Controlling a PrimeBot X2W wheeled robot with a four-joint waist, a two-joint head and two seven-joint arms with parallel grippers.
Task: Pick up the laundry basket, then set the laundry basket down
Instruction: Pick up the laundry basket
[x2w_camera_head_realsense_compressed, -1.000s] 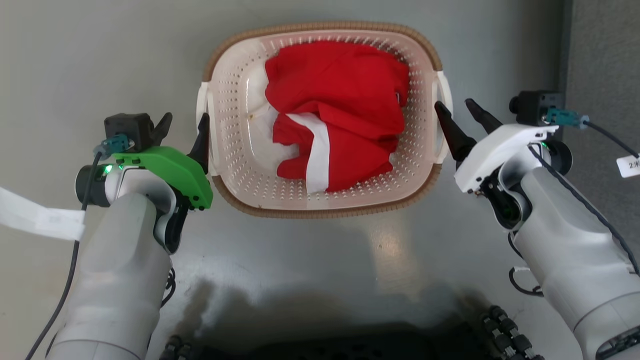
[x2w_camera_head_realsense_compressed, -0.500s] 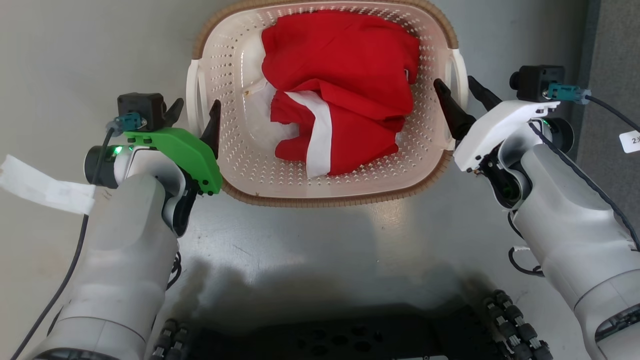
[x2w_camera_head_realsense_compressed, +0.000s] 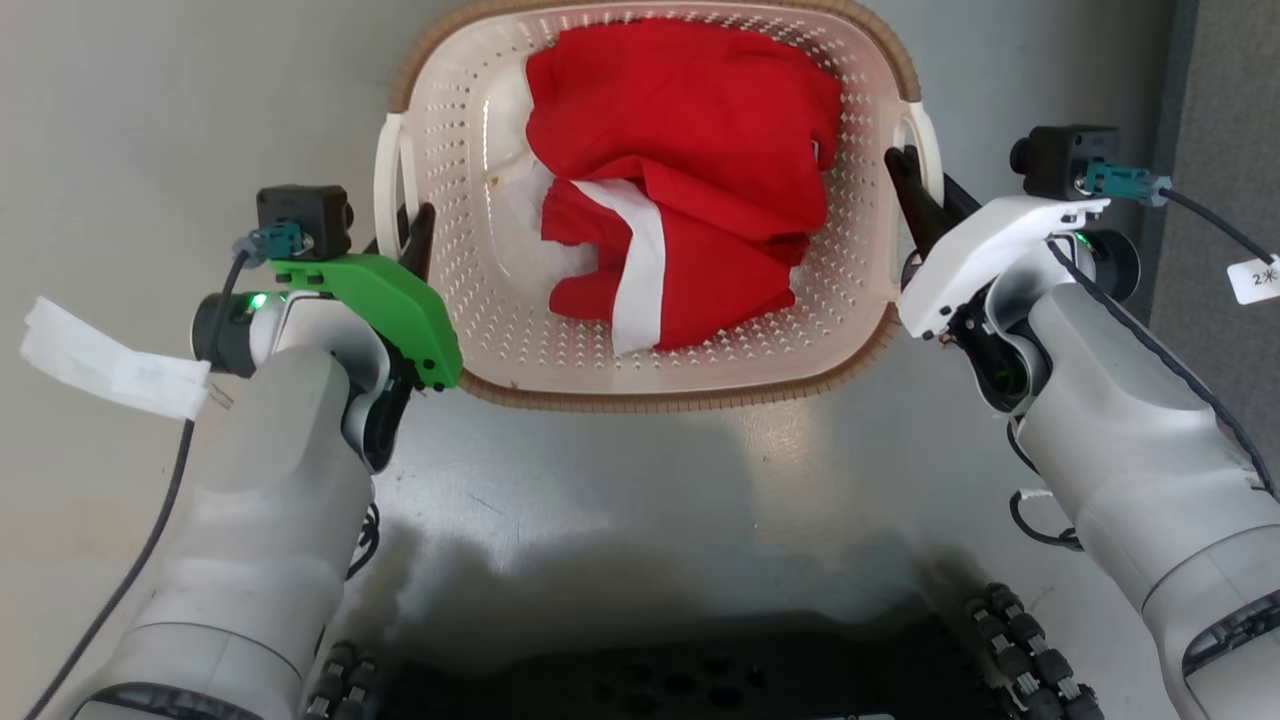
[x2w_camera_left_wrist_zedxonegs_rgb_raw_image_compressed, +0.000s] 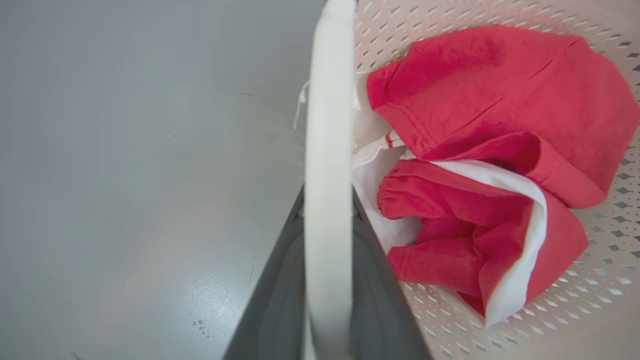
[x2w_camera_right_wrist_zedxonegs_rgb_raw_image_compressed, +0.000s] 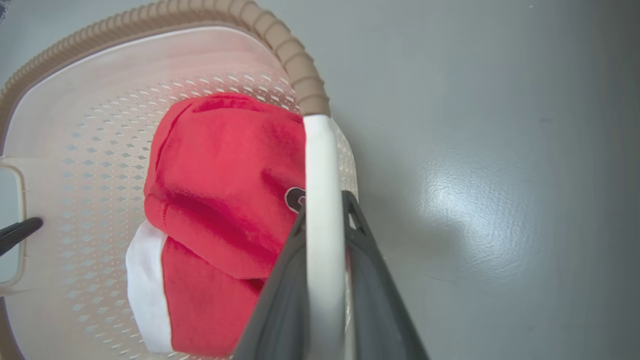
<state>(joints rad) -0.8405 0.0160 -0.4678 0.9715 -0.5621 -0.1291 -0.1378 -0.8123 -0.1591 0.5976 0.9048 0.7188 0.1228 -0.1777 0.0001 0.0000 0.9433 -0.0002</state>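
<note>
The laundry basket (x2w_camera_head_realsense_compressed: 650, 400), cream-pink and perforated with a brown rim, sits on the grey floor just ahead of me. Inside lies a red and white garment (x2w_camera_head_realsense_compressed: 690, 170). My left gripper (x2w_camera_head_realsense_compressed: 400, 230) is shut on the basket's white left handle (x2w_camera_left_wrist_zedxonegs_rgb_raw_image_compressed: 327, 150), one dark finger on each side of the bar. On the opposite side, the white right handle (x2w_camera_right_wrist_zedxonegs_rgb_raw_image_compressed: 322, 165) is clamped between the fingers of my right gripper (x2w_camera_head_realsense_compressed: 925, 180). The left wrist view places the left gripper (x2w_camera_left_wrist_zedxonegs_rgb_raw_image_compressed: 327, 195) around its bar, and the right wrist view does the same for the right gripper (x2w_camera_right_wrist_zedxonegs_rgb_raw_image_compressed: 324, 200). Whether the basket is off the floor I cannot tell.
My dark wheeled base (x2w_camera_head_realsense_compressed: 650, 680) fills the bottom of the head view. A darker grey strip (x2w_camera_head_realsense_compressed: 1230, 100) runs down the far right. A white paper tag (x2w_camera_head_realsense_compressed: 110, 360) hangs from the left arm's cable. Bare grey floor surrounds the basket.
Both grippers have moved inward from beside the basket and shut on its side handles. The head view has shifted, so the basket now appears larger and higher.
</note>
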